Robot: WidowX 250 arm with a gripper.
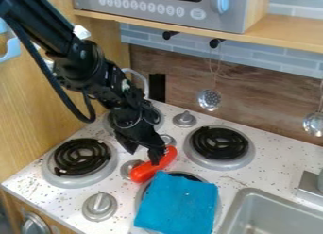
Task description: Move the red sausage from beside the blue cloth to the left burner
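Speckled stovetop; tool spread open, nothing gripped; red object partly behind one fingertip, contact unclear.

Open speckled stovetop runs between the rear burner and the sink, giving a gripper a low path. Around the black gripper, the red object and raised knobs narrow the room; the shelf overhangs the back, a slotted ladle hangs beneath it, and a wooden wall bounds one side
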